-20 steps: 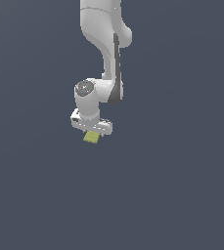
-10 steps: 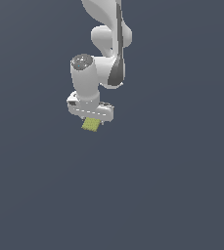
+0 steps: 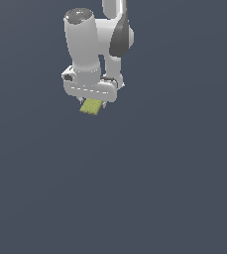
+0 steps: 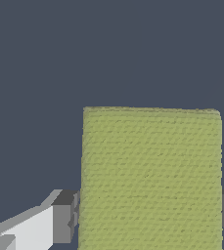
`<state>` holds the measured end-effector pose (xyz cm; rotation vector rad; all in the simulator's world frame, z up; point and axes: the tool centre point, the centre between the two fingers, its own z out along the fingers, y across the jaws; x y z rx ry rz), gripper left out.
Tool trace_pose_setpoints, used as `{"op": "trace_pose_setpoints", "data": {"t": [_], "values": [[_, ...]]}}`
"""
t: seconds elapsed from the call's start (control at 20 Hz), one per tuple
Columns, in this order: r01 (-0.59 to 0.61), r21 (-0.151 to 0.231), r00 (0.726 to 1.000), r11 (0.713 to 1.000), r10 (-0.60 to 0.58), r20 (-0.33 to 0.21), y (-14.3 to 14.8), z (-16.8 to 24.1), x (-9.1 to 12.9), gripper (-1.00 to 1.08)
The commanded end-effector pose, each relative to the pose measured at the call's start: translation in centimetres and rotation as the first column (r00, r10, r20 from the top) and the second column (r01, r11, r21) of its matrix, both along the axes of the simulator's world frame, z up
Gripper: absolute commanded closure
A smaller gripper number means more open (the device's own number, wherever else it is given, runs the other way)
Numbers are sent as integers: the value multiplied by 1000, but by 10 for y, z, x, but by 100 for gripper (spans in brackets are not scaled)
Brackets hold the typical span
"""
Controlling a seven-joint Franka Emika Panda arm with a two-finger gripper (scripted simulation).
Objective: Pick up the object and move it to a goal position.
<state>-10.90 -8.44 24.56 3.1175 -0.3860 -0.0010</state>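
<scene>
The yellow-green block [image 3: 91, 106] sticks out below my white gripper [image 3: 90, 102] in the exterior view, high in the picture and left of centre. The gripper is shut on the block and holds it off the dark surface. In the wrist view the block [image 4: 150, 178] fills the space between the two grey fingertips [image 4: 64, 223], which press on its two sides. Its textured face is turned to the camera. The fingers themselves are mostly hidden behind the hand in the exterior view.
The white arm [image 3: 100, 44] rises from the gripper to the top edge of the exterior view. A plain dark blue-grey surface [image 3: 135, 188] lies all around. No goal marker shows.
The arm has lifted the gripper and the held block upward and toward the camera, so both look larger and sit higher in the exterior view. The grip on the block is unchanged.
</scene>
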Motion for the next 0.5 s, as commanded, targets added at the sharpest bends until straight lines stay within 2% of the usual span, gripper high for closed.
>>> {"op": "trace_pose_setpoints", "data": {"t": [0.0,0.45], "values": [[0,0,1000,1000,0,0,1,27,-4,108],[0,0,1000,1000,0,0,7,117,-14,108]]}}
